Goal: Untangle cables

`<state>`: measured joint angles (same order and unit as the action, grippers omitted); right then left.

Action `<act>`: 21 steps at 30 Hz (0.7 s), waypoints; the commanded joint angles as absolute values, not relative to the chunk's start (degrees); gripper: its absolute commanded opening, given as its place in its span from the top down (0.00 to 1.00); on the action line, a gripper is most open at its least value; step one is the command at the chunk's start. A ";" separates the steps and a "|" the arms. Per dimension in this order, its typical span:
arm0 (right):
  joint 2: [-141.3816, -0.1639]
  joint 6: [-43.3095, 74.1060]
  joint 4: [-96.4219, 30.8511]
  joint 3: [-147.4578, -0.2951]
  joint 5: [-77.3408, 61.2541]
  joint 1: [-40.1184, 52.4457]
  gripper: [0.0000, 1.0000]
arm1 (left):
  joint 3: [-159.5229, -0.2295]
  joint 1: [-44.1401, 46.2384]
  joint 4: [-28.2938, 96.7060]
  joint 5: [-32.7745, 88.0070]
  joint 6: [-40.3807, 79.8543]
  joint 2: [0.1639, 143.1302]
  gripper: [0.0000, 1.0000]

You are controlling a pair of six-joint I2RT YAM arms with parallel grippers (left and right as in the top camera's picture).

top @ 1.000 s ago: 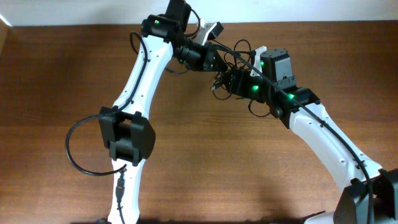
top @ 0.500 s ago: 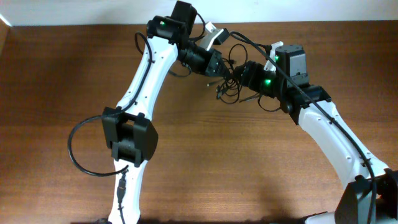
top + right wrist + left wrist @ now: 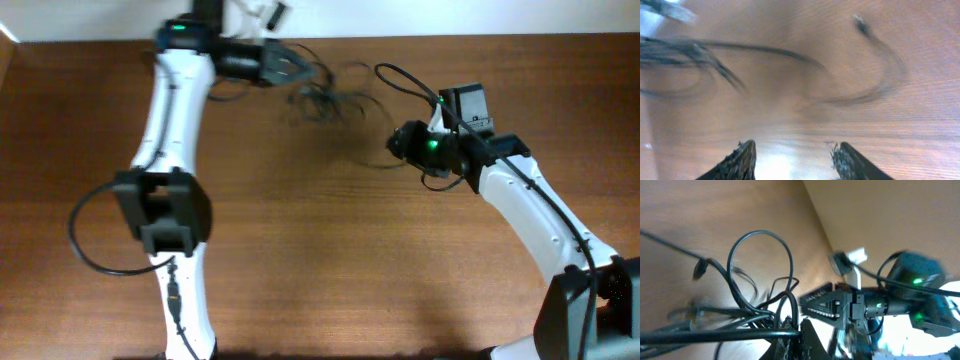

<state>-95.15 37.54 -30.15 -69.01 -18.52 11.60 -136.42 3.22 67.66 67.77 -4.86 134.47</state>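
Observation:
The cables (image 3: pixel 328 95) are a blurred tangle of thin black cords hanging over the table at the back, trailing right from my left gripper (image 3: pixel 298 67). In the left wrist view that gripper (image 3: pixel 802 339) is shut on the cables (image 3: pixel 760 280), with one taut strand running left and loops rising above the jaws. My right gripper (image 3: pixel 394 141) stands right of the tangle, apart from it. In the right wrist view it (image 3: pixel 795 157) is open with nothing between its fingers. The cables (image 3: pixel 687 57) are smeared at upper left there, and one strand with a plug (image 3: pixel 860 22) curves at upper right.
Thick black arm wiring (image 3: pixel 405 78) (image 3: pixel 85 245) loops above my right wrist and beside the left arm's elbow. The brown wooden table (image 3: pixel 330 250) ends at a white wall along the back. My right arm (image 3: pixel 890 300) shows in the left wrist view.
My left arm has swung left, pulling the cables away with it. My right gripper has come clear of the tangle and stayed near the middle, its jaws a little narrower.

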 commanded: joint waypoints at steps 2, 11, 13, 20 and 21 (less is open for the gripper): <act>-95.31 31.29 -35.18 -68.79 -18.26 8.03 0.51 | -137.21 -3.92 68.55 70.54 -4.32 133.40 1.00; -95.24 35.62 -19.31 -69.41 -44.62 8.49 0.44 | -137.21 5.48 69.23 70.22 -3.01 133.40 1.00; -95.24 41.32 -16.12 -69.41 -44.34 9.74 0.38 | -137.21 8.29 69.25 65.60 -2.72 133.40 1.00; -95.33 50.02 -13.37 -69.41 -35.27 11.68 0.35 | -137.21 16.84 68.49 64.27 0.93 133.40 1.00; -95.44 50.02 -12.69 -69.38 -35.24 11.73 0.36 | -137.21 17.61 68.42 64.29 0.97 133.40 1.00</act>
<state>-95.33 48.93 -13.93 -68.69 -37.12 11.29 -136.40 16.21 68.69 63.35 -0.36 134.47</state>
